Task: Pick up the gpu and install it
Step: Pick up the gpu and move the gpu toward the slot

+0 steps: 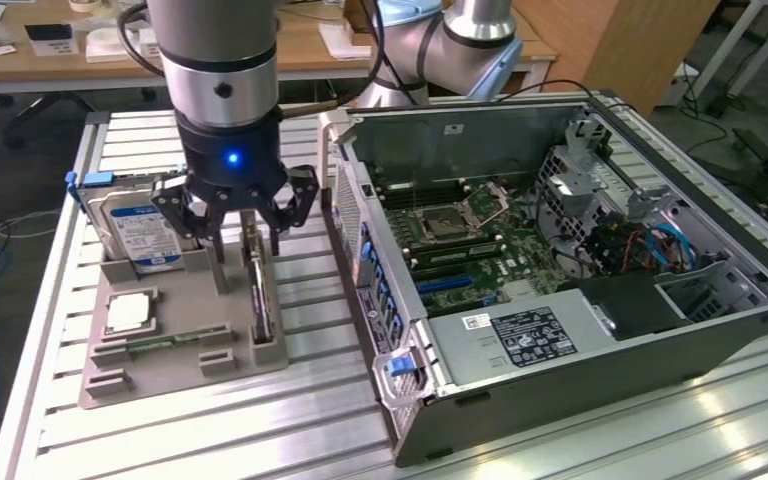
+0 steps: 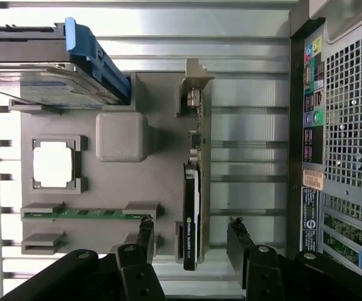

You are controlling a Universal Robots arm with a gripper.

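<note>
The gpu (image 1: 261,295) stands on its long edge in a slot of the grey holder tray (image 1: 171,335), on the side nearest the computer case. In the wrist view the gpu (image 2: 192,194) appears edge-on, with a black shroud, a green logo and a metal bracket at its far end. My gripper (image 1: 248,240) hangs open just above the card. Its two black fingers straddle the card in the wrist view, so the gripper (image 2: 190,229) sits with a gap on both sides and touches nothing.
On the holder tray (image 2: 162,125) are a hard drive (image 1: 137,225) with a blue-white label, a square silver CPU (image 1: 131,312) and a green memory stick (image 1: 157,343). The open computer case (image 1: 558,260) lies at the exterior view's right, motherboard (image 1: 471,240) exposed. A slotted aluminium table (image 1: 224,430) carries everything.
</note>
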